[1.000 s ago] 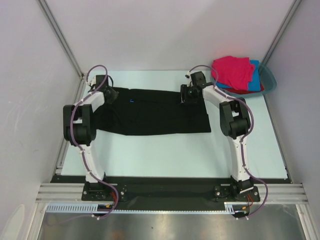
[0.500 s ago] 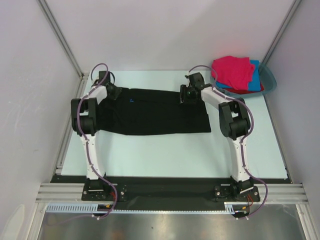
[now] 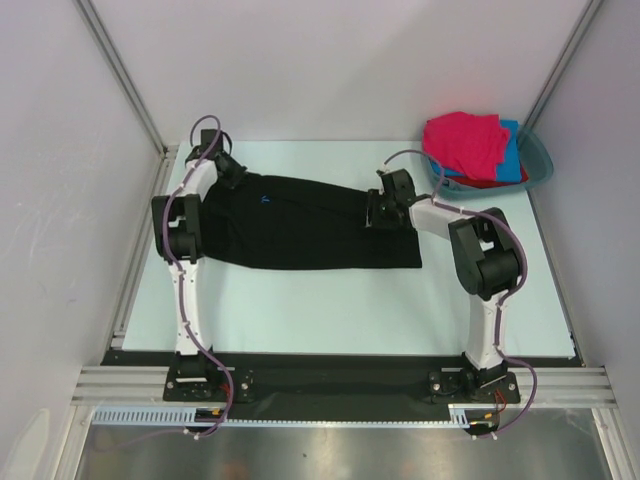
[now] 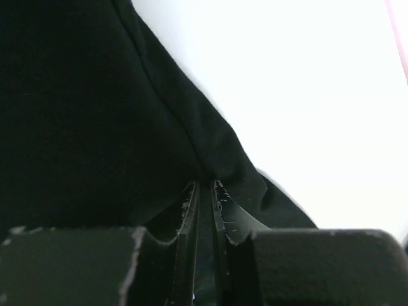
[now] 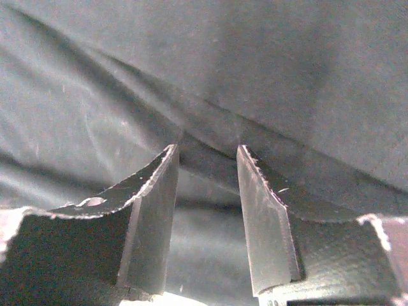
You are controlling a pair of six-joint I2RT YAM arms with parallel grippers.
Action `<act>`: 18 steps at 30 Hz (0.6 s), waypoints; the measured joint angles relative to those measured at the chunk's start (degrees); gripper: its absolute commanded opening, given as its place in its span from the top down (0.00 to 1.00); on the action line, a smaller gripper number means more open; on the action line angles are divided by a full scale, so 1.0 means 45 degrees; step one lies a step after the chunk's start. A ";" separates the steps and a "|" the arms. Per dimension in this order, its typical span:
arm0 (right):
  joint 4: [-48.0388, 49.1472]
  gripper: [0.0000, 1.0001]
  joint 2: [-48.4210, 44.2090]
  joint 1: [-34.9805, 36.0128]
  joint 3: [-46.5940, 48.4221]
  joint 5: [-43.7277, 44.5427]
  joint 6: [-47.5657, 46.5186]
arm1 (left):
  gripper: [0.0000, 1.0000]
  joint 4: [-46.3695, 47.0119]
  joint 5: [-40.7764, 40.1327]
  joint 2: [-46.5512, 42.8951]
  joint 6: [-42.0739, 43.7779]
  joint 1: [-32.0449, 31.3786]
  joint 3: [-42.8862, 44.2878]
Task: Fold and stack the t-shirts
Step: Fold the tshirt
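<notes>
The black t-shirt (image 3: 300, 225) lies spread across the middle of the table. My left gripper (image 3: 228, 170) is at its far left corner. In the left wrist view the left gripper (image 4: 204, 185) is shut on a pinch of the black cloth (image 4: 95, 115). My right gripper (image 3: 385, 207) is down on the shirt's far right part. In the right wrist view the right gripper (image 5: 207, 153) has narrowed its jaws onto a raised ridge of the black cloth (image 5: 255, 64). The magenta-pink t-shirt (image 3: 465, 142) lies on top of the blue t-shirt (image 3: 512, 150) and the red t-shirt (image 3: 490, 183) in the basin.
The teal plastic basin (image 3: 541, 158) stands at the far right corner of the table. Metal frame posts rise at the far left (image 3: 120, 75) and far right (image 3: 565, 65). The pale table top (image 3: 330, 310) shows bare between the shirt and the arm bases.
My left gripper moved farther away and slightly right with the shirt's corner. My right gripper moved nearer, onto the shirt, its elbow swinging out right. The shirt's far edge now slants.
</notes>
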 measured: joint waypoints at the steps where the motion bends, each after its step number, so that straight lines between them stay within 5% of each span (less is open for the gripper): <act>1: 0.0010 0.52 -0.0189 0.0126 -0.0243 0.0053 0.0015 | 0.82 -0.0136 0.0073 0.0121 0.0097 -0.0010 0.0233; 18: -0.0058 0.51 -0.2113 0.3240 -0.2769 0.0515 0.0996 | 0.78 -0.1039 0.1146 0.1943 0.1370 -0.1486 0.3449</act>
